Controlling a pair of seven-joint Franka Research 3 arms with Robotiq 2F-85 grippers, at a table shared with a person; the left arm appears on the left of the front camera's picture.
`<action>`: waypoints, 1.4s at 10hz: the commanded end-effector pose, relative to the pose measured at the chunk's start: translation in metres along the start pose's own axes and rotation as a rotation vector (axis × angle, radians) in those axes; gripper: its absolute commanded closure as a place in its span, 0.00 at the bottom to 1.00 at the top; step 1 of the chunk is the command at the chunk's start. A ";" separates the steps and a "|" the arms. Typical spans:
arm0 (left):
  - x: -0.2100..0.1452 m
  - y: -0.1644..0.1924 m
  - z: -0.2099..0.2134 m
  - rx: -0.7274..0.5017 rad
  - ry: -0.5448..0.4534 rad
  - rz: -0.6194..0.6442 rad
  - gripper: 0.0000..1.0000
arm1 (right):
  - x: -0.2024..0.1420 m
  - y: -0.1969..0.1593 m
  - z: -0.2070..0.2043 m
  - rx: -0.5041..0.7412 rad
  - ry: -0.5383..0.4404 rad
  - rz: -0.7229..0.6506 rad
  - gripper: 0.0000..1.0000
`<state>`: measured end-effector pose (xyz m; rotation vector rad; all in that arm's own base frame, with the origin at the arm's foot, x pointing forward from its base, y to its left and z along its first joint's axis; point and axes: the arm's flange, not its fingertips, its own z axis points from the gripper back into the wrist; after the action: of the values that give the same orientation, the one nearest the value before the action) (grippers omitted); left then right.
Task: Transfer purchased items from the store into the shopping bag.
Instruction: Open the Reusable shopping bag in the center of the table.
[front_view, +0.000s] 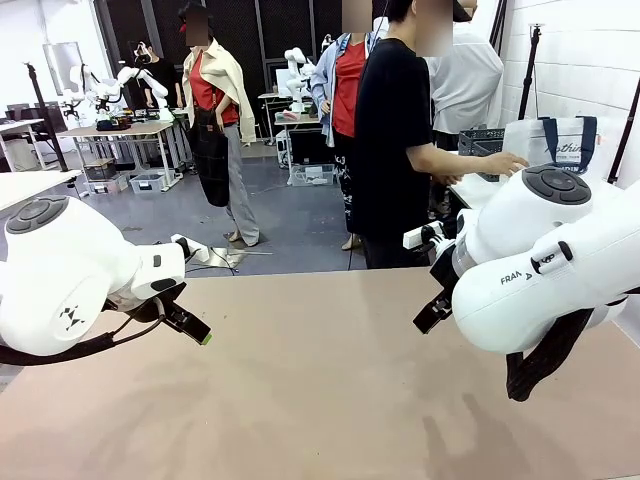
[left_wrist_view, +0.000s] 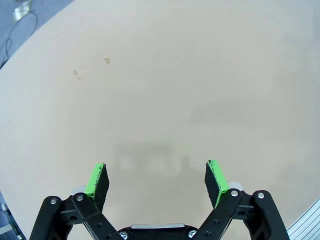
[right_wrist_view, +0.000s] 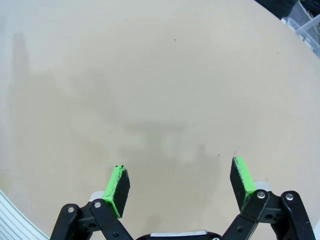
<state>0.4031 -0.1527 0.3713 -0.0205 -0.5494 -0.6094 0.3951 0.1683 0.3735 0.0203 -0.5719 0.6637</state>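
Two hands hung over the bare worktop (front_view: 320, 390), one toward its left edge and one toward its right. The left hand (left_wrist_view: 157, 175) had its green pads spread wide with nothing between them, and the right hand (right_wrist_view: 180, 180) was spread and empty too.

One shopping bag (front_view: 556, 146) stood upright past the worktop's far right corner, on a separate white surface (front_view: 470, 190). One dark basket (front_view: 480, 141) sat just beside the bag, partly hidden. A person (front_view: 392, 150) at the far edge stretched an arm (front_view: 470, 160) toward the two.

No purchased items could be made out, so their count was impossible to tell.

The bag looked thin, light and limp. It would probably sag if pinched by its wall, so the blue handles or the rim seemed the better hold. The lattice basket would likely be stiff. Small packets should be light, perhaps slick, and best pinched across a narrow side.
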 end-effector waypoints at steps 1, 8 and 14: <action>0.000 0.001 0.000 0.000 0.000 0.003 0.00 | 0.000 0.000 0.000 0.000 0.000 0.000 0.00; 0.000 0.001 0.000 0.000 0.000 0.003 0.00 | 0.000 0.000 0.000 0.000 0.000 0.000 0.00; 0.000 0.001 0.000 0.000 0.000 0.003 0.00 | 0.000 0.000 0.000 0.000 0.000 0.000 0.00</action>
<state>0.4031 -0.1527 0.3713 -0.0205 -0.5494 -0.6095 0.3951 0.1683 0.3735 0.0203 -0.5719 0.6637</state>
